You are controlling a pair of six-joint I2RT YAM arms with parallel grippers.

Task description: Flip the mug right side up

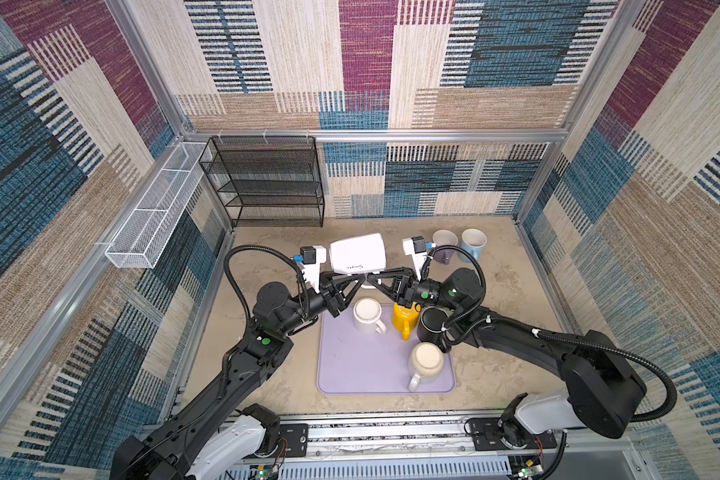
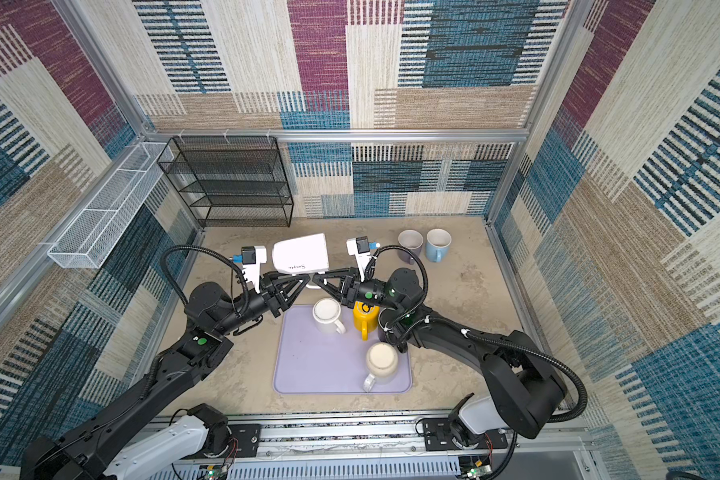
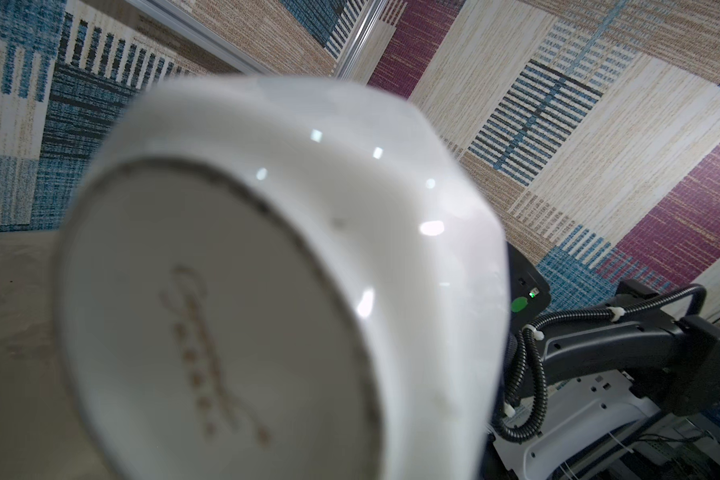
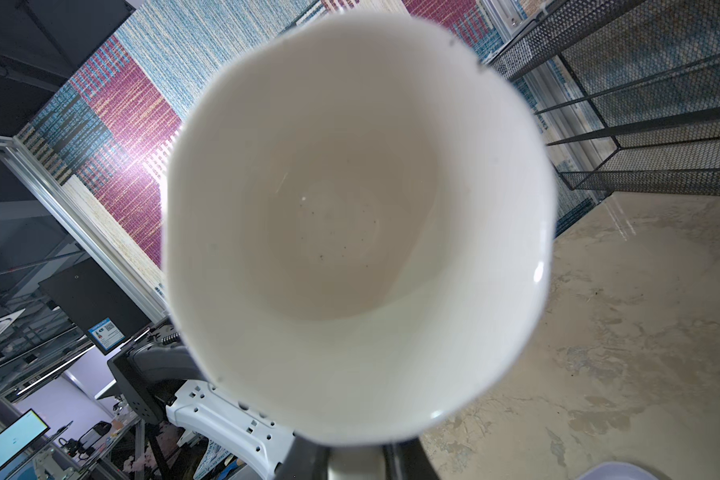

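In left wrist view, mug (image 3: pixel 267 291), stamped base

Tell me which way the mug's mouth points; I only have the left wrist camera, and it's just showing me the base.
Observer: The white mug lies on its side in the air, mouth toward the right arm; the right wrist view looks straight into it.
Operator: Who has hold of it?
Observer: The right gripper is shut under the mug, seemingly on the handle. The left gripper meets it there; I cannot tell its grip.
Operator: Any mugs already upright?
Observer: Two, a purple mug and a blue mug, side by side at the back of the table on the right arm's side.
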